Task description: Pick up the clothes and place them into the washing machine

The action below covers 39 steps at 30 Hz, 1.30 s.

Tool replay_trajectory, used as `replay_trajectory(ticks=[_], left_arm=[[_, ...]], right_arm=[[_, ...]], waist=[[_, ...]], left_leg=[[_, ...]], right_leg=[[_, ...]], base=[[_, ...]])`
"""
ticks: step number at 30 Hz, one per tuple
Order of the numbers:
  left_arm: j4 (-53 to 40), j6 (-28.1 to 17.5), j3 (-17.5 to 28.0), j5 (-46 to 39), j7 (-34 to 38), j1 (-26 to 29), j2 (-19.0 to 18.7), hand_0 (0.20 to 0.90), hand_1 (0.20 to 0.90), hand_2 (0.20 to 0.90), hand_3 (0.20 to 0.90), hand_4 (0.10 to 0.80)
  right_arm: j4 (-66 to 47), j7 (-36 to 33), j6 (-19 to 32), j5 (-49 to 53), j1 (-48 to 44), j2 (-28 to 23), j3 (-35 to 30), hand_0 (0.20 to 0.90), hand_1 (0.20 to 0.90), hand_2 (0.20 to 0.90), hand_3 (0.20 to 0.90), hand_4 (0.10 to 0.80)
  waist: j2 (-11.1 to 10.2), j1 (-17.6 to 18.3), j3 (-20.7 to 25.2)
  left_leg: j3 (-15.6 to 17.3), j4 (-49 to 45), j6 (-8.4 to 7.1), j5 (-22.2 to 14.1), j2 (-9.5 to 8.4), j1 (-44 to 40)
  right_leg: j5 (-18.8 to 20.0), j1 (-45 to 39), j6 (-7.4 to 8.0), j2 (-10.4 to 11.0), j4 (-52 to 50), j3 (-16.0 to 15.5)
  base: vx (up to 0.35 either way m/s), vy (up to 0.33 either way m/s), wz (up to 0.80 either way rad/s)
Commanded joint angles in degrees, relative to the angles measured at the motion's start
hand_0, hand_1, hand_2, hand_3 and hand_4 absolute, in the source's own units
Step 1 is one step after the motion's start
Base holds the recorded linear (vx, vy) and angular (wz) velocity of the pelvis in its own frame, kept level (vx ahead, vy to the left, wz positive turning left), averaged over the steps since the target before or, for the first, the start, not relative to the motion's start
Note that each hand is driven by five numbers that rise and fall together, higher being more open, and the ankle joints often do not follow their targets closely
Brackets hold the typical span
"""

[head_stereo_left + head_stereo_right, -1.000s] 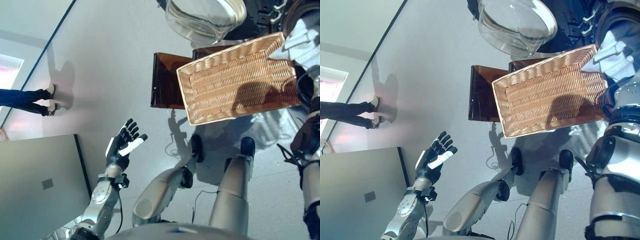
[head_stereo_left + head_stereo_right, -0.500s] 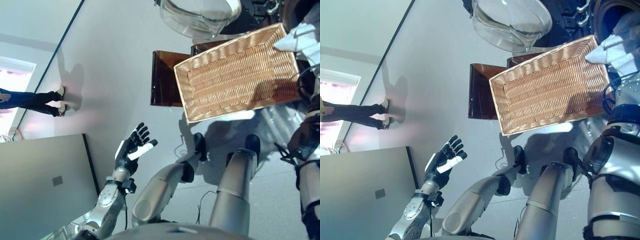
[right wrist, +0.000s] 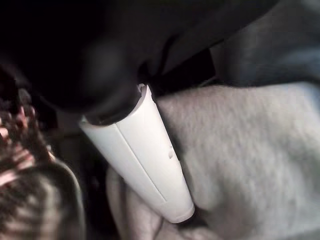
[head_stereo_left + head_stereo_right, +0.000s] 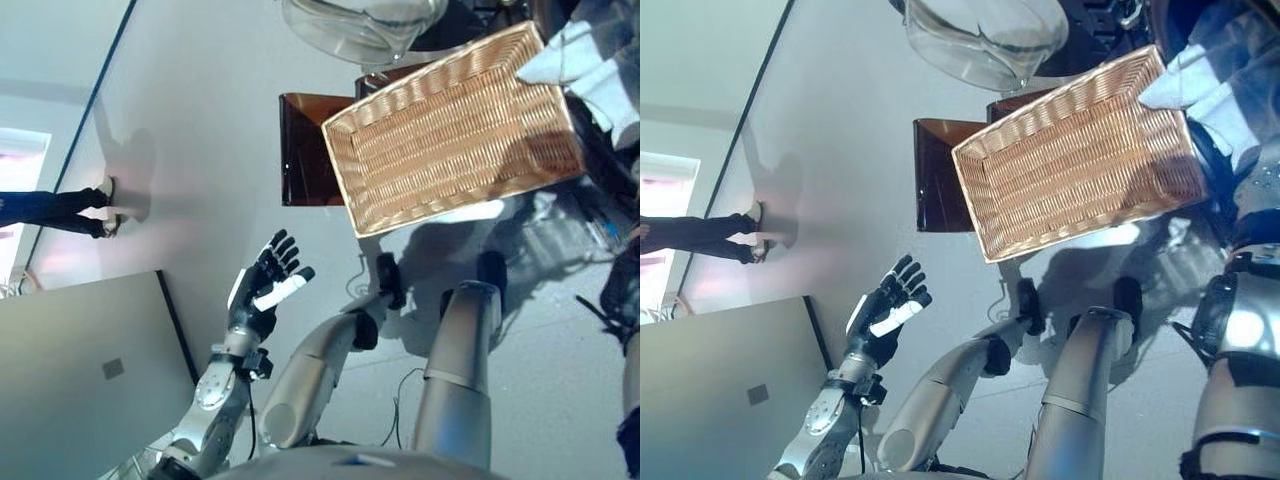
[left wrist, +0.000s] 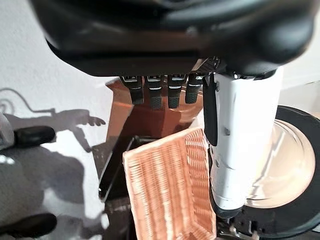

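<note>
A white cloth [image 4: 590, 65] hangs at the top right, past the far corner of the wicker basket [image 4: 450, 130], against the dark mouth of the washing machine. In the right wrist view my right hand [image 3: 145, 155] lies on this cloth [image 3: 250, 160], its white-covered thumb pressed into the fabric; the other fingers are hidden. The basket is empty and rests on a brown stool [image 4: 300, 150]. My left hand [image 4: 262, 290] is raised at the lower left, away from the basket, fingers [image 5: 155, 92] straight and holding nothing.
The washer's round glass door [image 4: 360, 20] stands swung out above the basket. A person's legs [image 4: 50, 210] show at the far left by the wall. A grey panel [image 4: 80, 370] fills the lower left corner.
The whole picture has shifted, so the camera moved. The white cloth still sits against the washer's mouth. The left hand stays raised and open.
</note>
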<state>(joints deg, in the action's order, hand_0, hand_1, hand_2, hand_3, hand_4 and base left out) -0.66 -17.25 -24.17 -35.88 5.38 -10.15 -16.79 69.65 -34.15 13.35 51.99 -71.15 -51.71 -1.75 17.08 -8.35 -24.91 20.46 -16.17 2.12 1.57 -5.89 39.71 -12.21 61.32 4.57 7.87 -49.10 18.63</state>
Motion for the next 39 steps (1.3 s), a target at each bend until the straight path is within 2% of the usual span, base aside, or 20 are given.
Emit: replay_trajectory(ticks=[1, 6, 7, 11, 13, 14, 15, 17, 18, 20, 22, 30, 32, 39], left_arm=[[-3.47, -5.24, 7.15, -2.29, 1.96, -1.32, -3.57, 0.9, 0.9, 0.9, 0.9, 0.8], [-3.79, -5.4, 7.4, -2.22, 2.84, -0.88, -3.46, 0.9, 0.9, 0.9, 0.9, 0.8], [-3.93, -5.53, 7.37, -2.17, 3.04, -0.8, -3.39, 0.9, 0.9, 0.9, 0.9, 0.8], [-3.91, -6.02, 7.38, -1.95, 4.11, 0.04, -2.96, 0.9, 0.9, 0.9, 0.9, 0.8], [-3.34, -6.16, 7.39, -1.69, 4.38, 0.29, -2.99, 0.9, 0.9, 0.9, 0.9, 0.8], [-3.09, -6.21, 7.24, -1.65, 4.42, 0.59, -2.76, 0.9, 0.9, 0.9, 0.9, 0.8], [-2.7, -6.11, 6.97, -1.69, 4.43, 0.94, -2.81, 0.9, 0.9, 0.9, 0.9, 0.8], [-2.44, -6.15, 6.83, -1.53, 4.39, 1.5, -2.63, 0.9, 0.9, 0.9, 0.9, 0.8], [-2.25, -6.23, 6.82, -1.56, 4.38, 1.52, -2.61, 0.9, 0.9, 0.9, 0.9, 0.8], [-2.11, -6.27, 7.03, -1.44, 4.39, 1.54, -2.56, 0.9, 0.9, 0.9, 0.9, 0.8], [-2.24, -6.5, 7.42, -1.23, 4.27, 1.29, -2.89, 0.9, 0.9, 0.9, 0.9, 0.8], [-2.74, -7.29, 8.14, -0.37, 4.0, 0.73, -3.51, 0.9, 0.9, 0.9, 0.9, 0.8], [-2.87, -7.71, 8.5, 0.16, 3.86, 0.64, -3.79, 0.9, 0.9, 0.9, 0.9, 0.8], [-3.15, -8.29, 8.97, 0.44, 3.71, 0.62, -3.76, 0.9, 0.9, 0.9, 0.9, 0.8]], right_arm=[[0.85, 2.05, -1.01, -3.28, -2.04, -9.73, 3.9, 0.2, 0.2, 0.2, 0.2, 0.3], [0.72, 1.34, -0.31, -4.28, -2.3, -9.49, 4.88, 0.2, 0.2, 0.2, 0.2, 0.3], [0.09, 0.41, 0.39, -4.27, -2.2, -9.4, 4.61, 0.2, 0.2, 0.2, 0.2, 0.3], [-4.01, -2.07, 3.66, -4.11, -1.15, -7.83, 2.22, 0.2, 0.2, 0.2, 0.2, 0.3], [-4.55, -2.47, 4.02, -4.72, -0.31, -7.01, 1.61, 0.2, 0.2, 0.2, 0.2, 0.3], [-4.54, -2.81, 4.17, -4.48, -0.23, -6.59, 0.96, 0.9, 0.9, 0.9, 0.9, 0.8], [-3.87, -3.43, 4.32, -4.4, -0.74, -6.24, 0.81, 0.9, 0.9, 0.9, 0.9, 0.8], [-3.95, -3.36, 4.39, -4.71, -1.41, -5.51, 1.24, 0.9, 0.9, 0.9, 0.9, 0.8], [-4.24, -3.95, 4.54, -5.21, -1.21, -5.01, 1.11, 0.9, 0.9, 0.9, 0.9, 0.8], [-5.45, -5.01, 4.76, -6.74, -0.57, -4.15, 0.92, 0.9, 0.9, 0.9, 0.9, 0.8], [-6.91, -7.08, 3.82, -10.93, 1.15, -2.83, 0.83, 0.9, 0.9, 0.9, 0.9, 0.8], [-14.13, -11.74, 1.75, -23.5, 6.57, -0.05, 1.67, 0.9, 0.9, 0.9, 0.9, 0.8], [-15.9, -12.64, 0.99, -27.4, 9.59, 2.38, 1.03, 0.9, 0.9, 0.9, 0.9, 0.8], [-19.82, -13.81, 0.84, -31.31, 13.45, 7.71, -0.31, 0.9, 0.9, 0.9, 0.9, 0.8]], waist=[[4.18, 3.11, -4.72], [3.94, 3.22, -4.88], [4.03, 3.26, -4.88], [3.5, 3.21, -4.87], [3.32, 3.2, -4.88], [3.09, 3.11, -4.86], [3.28, 3.15, -4.88], [3.12, 2.71, -4.67], [3.36, 2.83, -4.87], [3.29, 2.54, -4.47], [3.56, 2.09, -4.03], [3.54, 1.32, -3.47], [3.27, 0.95, -3.04], [3.55, 0.15, -2.6]], left_leg=[[-0.49, -8.72, -7.12, -1.52, 6.28, 6.28], [-0.5, -8.5, -7.11, -1.38, 6.65, 7.98], [0.16, -8.37, -6.49, -0.27, 7.03, 8.99], [-0.15, -8.47, -6.87, -0.69, 6.76, 9.3], [0.39, -8.05, -6.35, -0.09, 6.91, 9.42], [-0.16, -7.78, -6.85, -0.98, 6.45, 8.6], [0.56, -7.51, -6.24, -0.24, 6.6, 8.69], [0.02, -7.24, -6.66, -1.05, 6.15, 7.86], [0.72, -6.87, -6.04, -0.19, 6.46, 7.94], [0.19, -6.68, -6.32, -0.96, 6.05, 7.24], [0.74, -5.81, -5.62, -0.29, 5.94, 6.75], [0.79, -5.63, -5.01, -0.42, 5.38, 6.33], [0.84, -5.18, -4.67, -0.53, 5.08, 6.05], [0.77, -4.08, -4.08, -0.39, 4.36, 6.0]], right_leg=[[-0.55, -2.42, -3.78, -2.92, 1.38, -4.23], [-0.13, -0.37, -3.87, -3.12, 1.55, -4.39], [1.16, 0.83, -3.95, -3.38, 1.51, -4.61], [0.71, 0.85, -3.88, -3.52, 1.45, -4.45], [1.48, 1.34, -3.88, -3.71, 1.32, -4.61], [0.64, 0.39, -3.75, -3.57, 1.57, -4.26], [1.6, 0.75, -3.81, -3.66, 1.68, -4.42], [0.74, -0.34, -3.67, -3.43, 2.25, -4.17], [1.75, -0.08, -3.69, -3.56, 2.41, -4.4], [1.03, -0.85, -3.59, -3.35, 2.54, -4.25], [2.06, -1.2, -3.46, -3.23, 3.44, -4.44], [2.61, -1.51, -3.22, -3.19, 3.76, -4.45], [3.18, -1.75, -2.95, -3.14, 4.49, -4.44], [4.53, -2.26, -2.17, -2.57, 6.63, -4.33]], base=[[-0.025, -0.032, -0.03], [-0.022, -0.013, 0.1], [-0.109, 0.002, 0.07], [-0.011, 0.007, 0.01], [0.006, 0.036, -0.03], [0.006, 0.069, -0.07], [0.069, 0.063, -0.08], [0.001, 0.052, -0.06], [-0.068, 0.055, -0.05], [-0.01, 0.057, -0.07], [-0.039, 0.063, -0.09], [-0.018, 0.041, -0.06], [-0.015, 0.073, -0.03], [-0.022, 0.046, -0.04]])
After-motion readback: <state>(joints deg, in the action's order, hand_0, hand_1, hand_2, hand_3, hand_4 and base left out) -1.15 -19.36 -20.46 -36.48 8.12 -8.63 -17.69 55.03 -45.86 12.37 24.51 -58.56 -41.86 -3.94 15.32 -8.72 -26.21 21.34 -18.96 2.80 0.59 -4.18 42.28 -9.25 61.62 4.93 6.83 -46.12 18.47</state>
